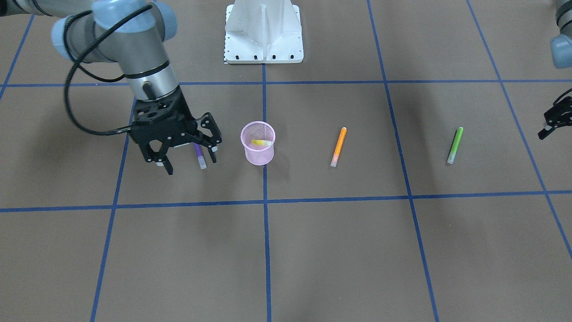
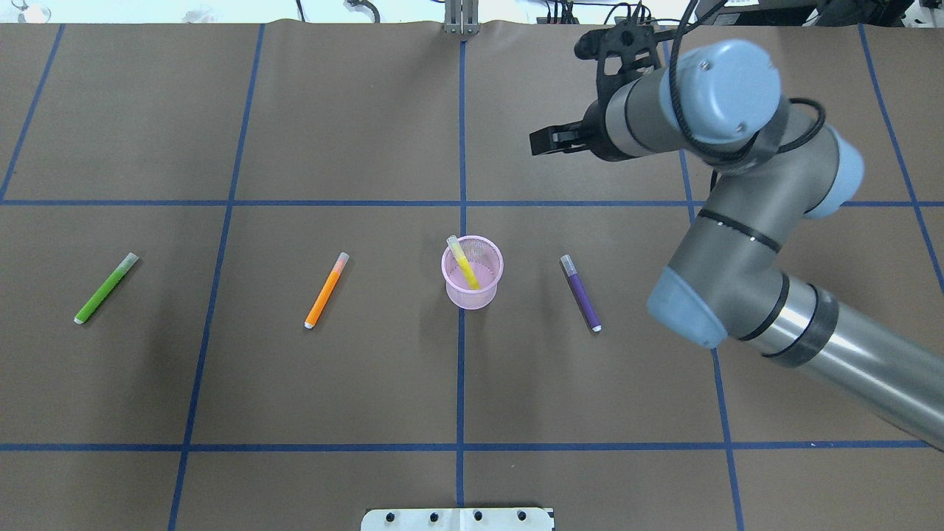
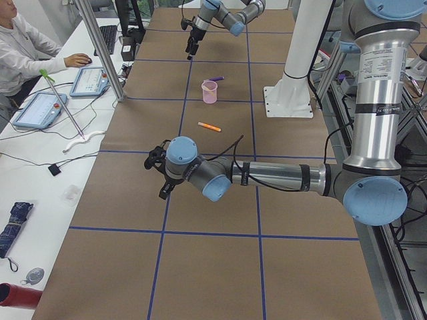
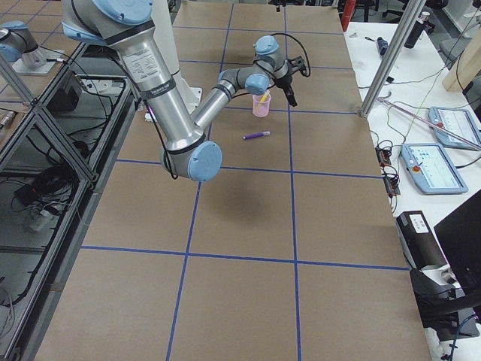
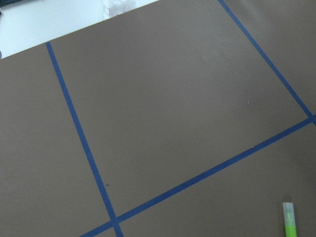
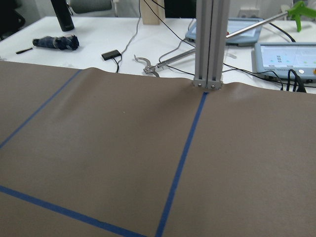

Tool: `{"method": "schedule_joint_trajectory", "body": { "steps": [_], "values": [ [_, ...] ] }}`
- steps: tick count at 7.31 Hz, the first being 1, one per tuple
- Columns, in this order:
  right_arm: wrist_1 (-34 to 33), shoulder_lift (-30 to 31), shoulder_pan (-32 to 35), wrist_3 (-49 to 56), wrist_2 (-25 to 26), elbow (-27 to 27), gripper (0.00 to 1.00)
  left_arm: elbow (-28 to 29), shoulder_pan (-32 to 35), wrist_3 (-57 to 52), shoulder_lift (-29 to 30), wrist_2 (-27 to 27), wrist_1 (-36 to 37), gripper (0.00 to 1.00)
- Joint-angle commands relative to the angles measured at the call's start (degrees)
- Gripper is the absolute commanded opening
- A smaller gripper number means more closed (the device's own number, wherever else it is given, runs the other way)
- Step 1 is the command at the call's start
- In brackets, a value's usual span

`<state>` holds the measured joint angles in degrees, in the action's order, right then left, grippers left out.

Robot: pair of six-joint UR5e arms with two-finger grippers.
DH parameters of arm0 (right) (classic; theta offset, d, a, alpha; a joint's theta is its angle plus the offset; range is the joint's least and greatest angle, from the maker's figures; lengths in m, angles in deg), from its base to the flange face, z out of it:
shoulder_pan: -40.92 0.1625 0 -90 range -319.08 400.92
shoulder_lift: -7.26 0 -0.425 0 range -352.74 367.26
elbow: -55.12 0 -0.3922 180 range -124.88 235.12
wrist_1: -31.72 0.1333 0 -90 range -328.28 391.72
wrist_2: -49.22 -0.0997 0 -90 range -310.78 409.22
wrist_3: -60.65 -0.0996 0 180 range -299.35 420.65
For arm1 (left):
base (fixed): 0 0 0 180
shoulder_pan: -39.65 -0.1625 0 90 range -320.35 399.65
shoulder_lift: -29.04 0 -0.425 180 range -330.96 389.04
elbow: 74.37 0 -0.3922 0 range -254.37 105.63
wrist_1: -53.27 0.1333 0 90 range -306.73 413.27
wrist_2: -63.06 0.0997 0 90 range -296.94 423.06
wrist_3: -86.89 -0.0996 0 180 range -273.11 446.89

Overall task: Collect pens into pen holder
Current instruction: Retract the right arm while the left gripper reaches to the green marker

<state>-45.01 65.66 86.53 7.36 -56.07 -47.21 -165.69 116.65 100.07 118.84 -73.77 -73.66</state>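
The pink mesh pen holder (image 1: 258, 145) (image 2: 473, 280) stands at the table's middle with a yellow pen (image 1: 261, 143) (image 2: 463, 264) leaning inside it. A purple pen (image 1: 199, 156) (image 2: 580, 293) lies flat on the table beside it, on my right arm's side. An orange pen (image 1: 338, 146) (image 2: 326, 290) and a green pen (image 1: 455, 145) (image 2: 106, 288) (image 5: 289, 222) lie on the other side. My right gripper (image 1: 191, 162) is open and empty, held in the air well above the table. My left gripper (image 1: 547, 127) shows only partly at the frame edge, beyond the green pen; it is open.
Blue tape lines divide the brown table cover into squares. The white base mount (image 1: 263, 31) (image 2: 457, 520) stands at the robot's side. An aluminium post (image 6: 207, 44) rises at the far edge, with an operators' bench (image 3: 60, 100) beyond it.
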Motion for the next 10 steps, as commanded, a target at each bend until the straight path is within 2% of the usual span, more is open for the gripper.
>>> {"method": "schedule_joint_trajectory", "body": {
  "steps": [1,3,4,6,7,10],
  "values": [
    [-5.6,2.5,11.6,10.8,-14.1,-0.1,0.99,0.5,-8.2,4.0,-0.8,7.1,-0.5,1.0],
    [-5.5,7.8,18.9,21.0,-22.8,-1.0,0.99,0.5,-14.8,8.6,-1.5,11.0,-0.5,1.0],
    [-5.4,9.5,20.3,24.0,-23.6,-1.2,0.99,-0.1,-20.0,11.4,-1.1,15.8,-0.6,1.0],
    [-5.4,9.7,20.5,24.5,-23.6,-1.3,0.99,-0.4,-23.5,11.5,-0.9,16.5,-0.6,0.99],
    [-5.4,9.7,20.5,24.5,-23.5,-1.3,0.99,-0.4,-24.4,11.5,-0.4,16.5,-0.5,0.92],
    [-5.3,9.8,20.5,24.5,-23.2,-1.3,0.99,-0.3,-26.2,11.5,0.8,16.5,-0.5,0.48]
  ]
}}
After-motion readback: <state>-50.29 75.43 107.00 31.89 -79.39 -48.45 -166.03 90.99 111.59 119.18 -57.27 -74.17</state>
